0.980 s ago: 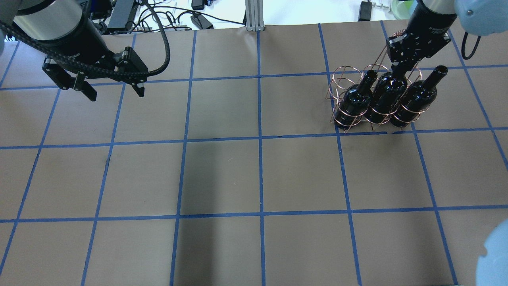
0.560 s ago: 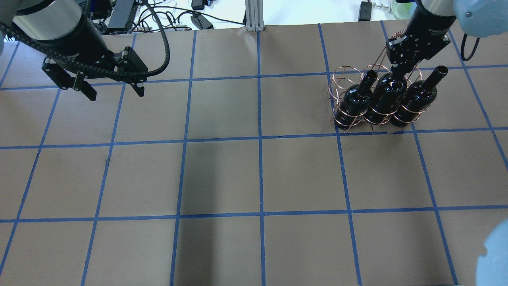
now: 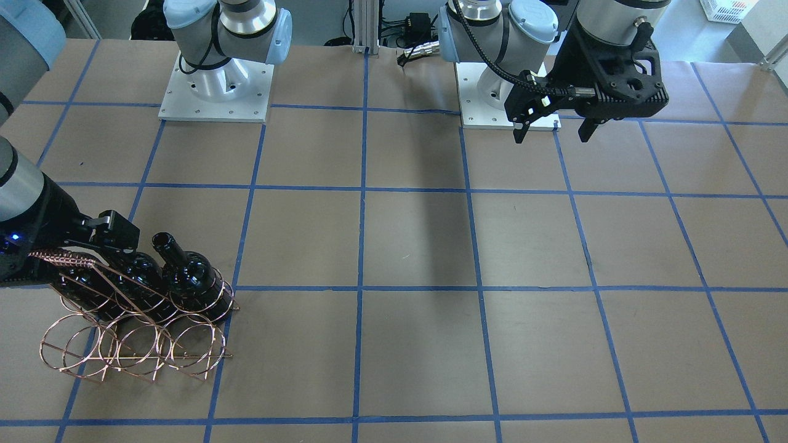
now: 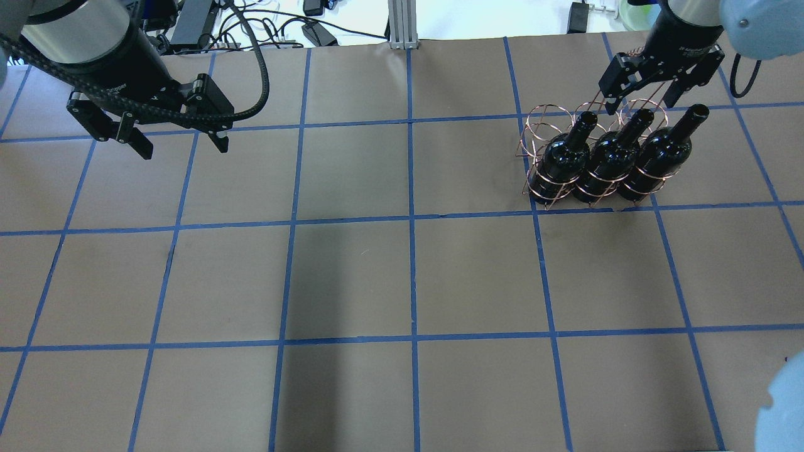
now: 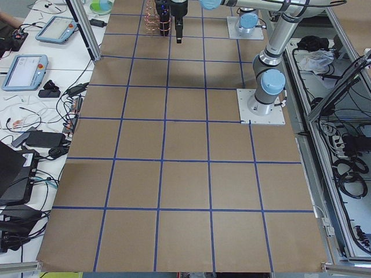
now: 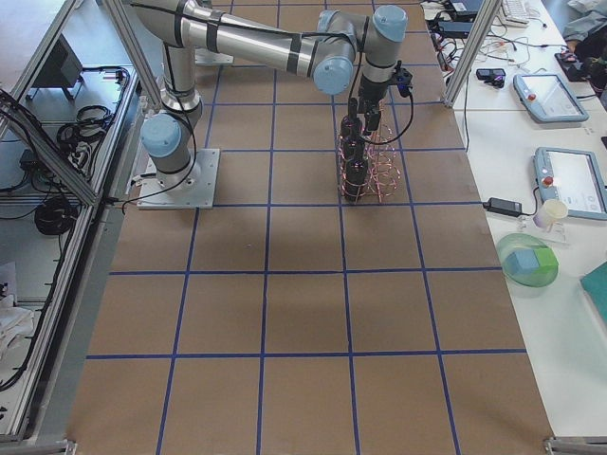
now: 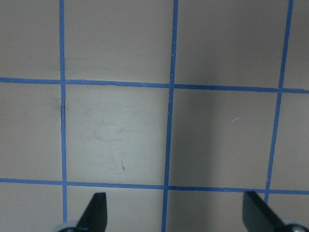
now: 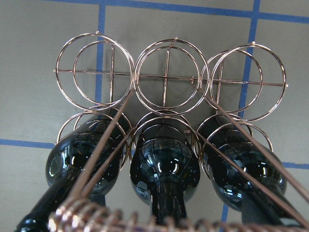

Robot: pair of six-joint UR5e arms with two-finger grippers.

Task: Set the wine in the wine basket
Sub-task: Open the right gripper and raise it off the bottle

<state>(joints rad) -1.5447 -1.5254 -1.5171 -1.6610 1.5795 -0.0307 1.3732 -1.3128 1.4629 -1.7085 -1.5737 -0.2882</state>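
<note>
Three glossy black wine bottles stand side by side in one row of the copper wire wine basket [image 4: 548, 122]: one on the left [image 4: 561, 160], the middle one [image 4: 608, 157] and one on the right [image 4: 659, 150]. The basket's other row of rings is empty. My right gripper [image 4: 641, 94] is open just above and behind the middle bottle's neck, holding nothing. In the right wrist view the three bottles [image 8: 164, 164] sit under the coiled handle [image 8: 120, 220], with the empty rings [image 8: 166, 72] beyond. My left gripper [image 4: 182, 145] is open and empty, far off over bare table.
The table is brown paper with a blue tape grid [image 4: 411, 220]. Cables and power bricks [image 4: 314, 31] lie past the far edge. The two arm bases [image 3: 215, 86] stand at the robot's side. The basket [image 3: 123, 344] sits near the far right corner.
My right gripper was shut around the middle bottle's neck; it has opened, let go and risen a little, so the neck now shows. The left arm has not moved.
</note>
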